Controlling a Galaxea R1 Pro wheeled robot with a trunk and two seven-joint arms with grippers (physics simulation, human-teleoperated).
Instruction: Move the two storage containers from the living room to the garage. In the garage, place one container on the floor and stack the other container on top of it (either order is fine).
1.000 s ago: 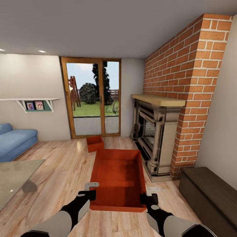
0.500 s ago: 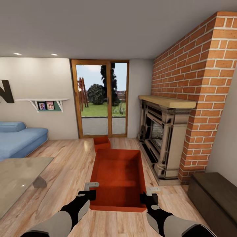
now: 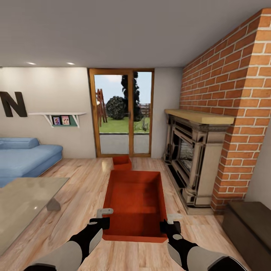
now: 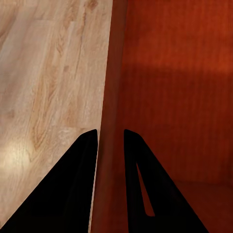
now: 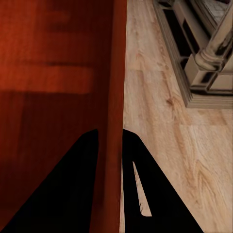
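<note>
View is swung leftward — base turning; held container (image 3: 135,203) is clamped by left gripper (image 4: 109,145) and right gripper (image 5: 110,145) on opposite walls; second container (image 3: 122,163) left by the doors.

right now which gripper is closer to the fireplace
Right. The right gripper clamps the held container's wall on the side facing the fireplace; the left gripper clamps the opposite wall, with the container between it and the fireplace.

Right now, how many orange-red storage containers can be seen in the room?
2. One storage container is held between both grippers, a wall pinched on each side. The second container sits on the wood floor before the glass doors, partly hidden behind the first.
</note>
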